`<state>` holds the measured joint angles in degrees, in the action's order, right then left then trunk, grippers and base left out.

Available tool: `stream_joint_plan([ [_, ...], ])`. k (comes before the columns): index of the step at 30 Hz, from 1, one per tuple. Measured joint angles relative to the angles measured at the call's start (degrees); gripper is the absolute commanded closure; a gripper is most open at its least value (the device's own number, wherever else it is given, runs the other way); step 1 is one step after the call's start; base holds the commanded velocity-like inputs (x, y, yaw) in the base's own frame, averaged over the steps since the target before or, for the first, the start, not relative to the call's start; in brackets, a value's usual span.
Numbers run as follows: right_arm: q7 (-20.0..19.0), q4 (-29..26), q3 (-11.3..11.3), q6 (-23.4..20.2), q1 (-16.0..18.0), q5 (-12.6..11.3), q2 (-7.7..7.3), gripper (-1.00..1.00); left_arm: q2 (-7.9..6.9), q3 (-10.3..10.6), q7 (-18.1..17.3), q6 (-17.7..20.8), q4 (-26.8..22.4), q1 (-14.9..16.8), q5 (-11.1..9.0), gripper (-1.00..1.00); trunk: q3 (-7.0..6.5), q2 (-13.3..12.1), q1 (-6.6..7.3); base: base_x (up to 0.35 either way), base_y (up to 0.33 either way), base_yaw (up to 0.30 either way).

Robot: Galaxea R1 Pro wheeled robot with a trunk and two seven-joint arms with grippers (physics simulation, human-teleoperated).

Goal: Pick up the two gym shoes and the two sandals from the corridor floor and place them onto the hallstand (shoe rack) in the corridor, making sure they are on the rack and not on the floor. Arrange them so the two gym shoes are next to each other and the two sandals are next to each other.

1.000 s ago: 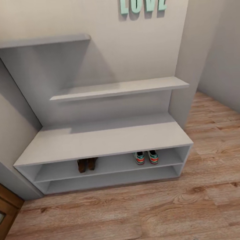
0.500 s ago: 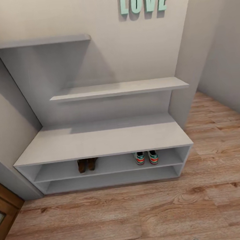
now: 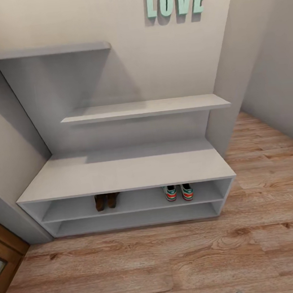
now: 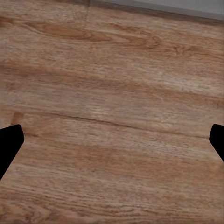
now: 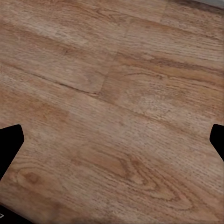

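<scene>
my left pincer (image 4: pixel 112 140) hangs over bare corridor floor (image 3: pixel 176 260), fingers wide apart, holding nothing. ahead on the hallstand (image 3: pixel 122 171), on its upper shelf, the two sandals (image 3: pixel 106 201) sit side by side left of centre and the two gym shoes (image 3: pixel 178 192) paired further right, heels toward me. my right pincer (image 5: pixel 112 140) is likewise spread and empty over floor. i judge nothing remains to fetch.

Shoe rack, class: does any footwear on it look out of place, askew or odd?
Nothing stands out. The two sandals sit side by side on the upper shelf of the hallstand, and the two gym shoes sit side by side further right.
</scene>
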<state>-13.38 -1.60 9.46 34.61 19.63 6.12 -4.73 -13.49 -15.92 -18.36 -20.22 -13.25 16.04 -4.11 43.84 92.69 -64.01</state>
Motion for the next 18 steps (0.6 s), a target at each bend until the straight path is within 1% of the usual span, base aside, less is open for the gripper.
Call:
stream_joint_plan([
  [18,0.0,0.0,0.0,0.0,0.0,0.0,0.0,-1.0,-0.04,0.0,-0.1,-0.1,0.0,0.0,0.0,-1.0,0.0,0.0,0.0,0.0,0.0,0.0],
])
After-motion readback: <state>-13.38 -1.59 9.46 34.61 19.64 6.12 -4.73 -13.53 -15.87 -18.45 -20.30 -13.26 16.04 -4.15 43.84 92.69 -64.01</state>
